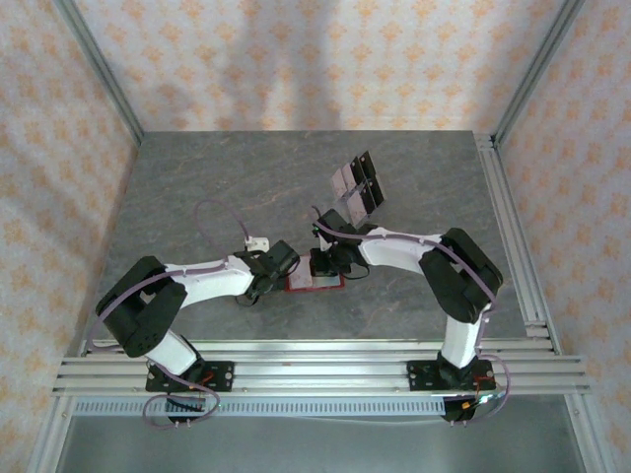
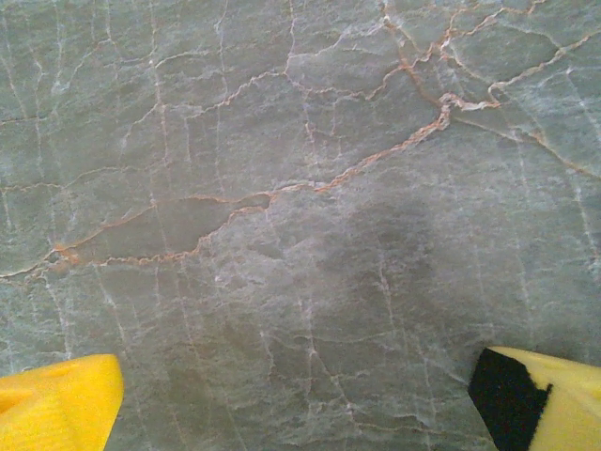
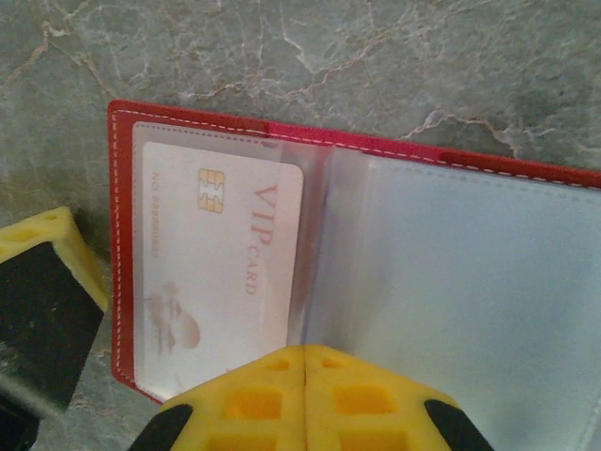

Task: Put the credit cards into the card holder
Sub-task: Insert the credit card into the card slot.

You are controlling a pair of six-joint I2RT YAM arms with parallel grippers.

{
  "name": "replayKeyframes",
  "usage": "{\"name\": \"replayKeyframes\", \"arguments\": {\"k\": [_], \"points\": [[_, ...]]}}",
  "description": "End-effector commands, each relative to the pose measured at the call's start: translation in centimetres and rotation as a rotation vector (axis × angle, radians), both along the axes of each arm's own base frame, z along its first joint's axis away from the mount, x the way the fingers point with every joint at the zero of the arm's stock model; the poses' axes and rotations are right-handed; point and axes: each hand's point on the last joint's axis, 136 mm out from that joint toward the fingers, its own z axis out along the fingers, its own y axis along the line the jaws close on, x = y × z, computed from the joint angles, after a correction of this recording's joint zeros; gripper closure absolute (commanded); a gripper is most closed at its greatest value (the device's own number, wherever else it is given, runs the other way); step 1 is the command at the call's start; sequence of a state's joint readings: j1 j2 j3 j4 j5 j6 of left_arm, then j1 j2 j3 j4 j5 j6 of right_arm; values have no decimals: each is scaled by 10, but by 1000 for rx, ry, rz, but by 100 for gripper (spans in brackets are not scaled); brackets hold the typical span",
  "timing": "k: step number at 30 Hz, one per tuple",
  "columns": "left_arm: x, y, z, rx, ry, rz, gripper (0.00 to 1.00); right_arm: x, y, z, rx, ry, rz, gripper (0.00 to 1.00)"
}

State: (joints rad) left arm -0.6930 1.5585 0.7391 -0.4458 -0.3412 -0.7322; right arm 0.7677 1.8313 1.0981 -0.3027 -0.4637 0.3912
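Your right claw (image 3: pixel 305 399) is pinched fully shut with nothing gripped, poised over the middle of the open card holder (image 3: pixel 120 263). The holder lies flat on the tabletop (image 2: pixel 282 141) between the two arms. One VIP card (image 3: pixel 225 254) sits inside its left clear sleeve. Your left claw (image 2: pixel 296 404) is spread wide and empty, just beside the holder. The loose credit cards (image 1: pixel 357 187) lie farther back, well apart from it. For the next card, I'd pin the stitched red cover with the left claw, then slide the card in flat. The sleeve plastic looks glossy and limp; the cards are thin, stiff and round-cornered.
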Motion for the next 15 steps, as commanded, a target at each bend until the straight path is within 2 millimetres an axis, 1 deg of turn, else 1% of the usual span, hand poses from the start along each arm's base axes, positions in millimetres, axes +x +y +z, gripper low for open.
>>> {"name": "replayKeyframes", "arguments": {"k": [1,15], "points": [[0,4,-10,21,16,6,0,2,6,0,-5,0,12,94],[-2,4,-16,18,25,7,0,-2,21,-6,2,24,43,94]]}}
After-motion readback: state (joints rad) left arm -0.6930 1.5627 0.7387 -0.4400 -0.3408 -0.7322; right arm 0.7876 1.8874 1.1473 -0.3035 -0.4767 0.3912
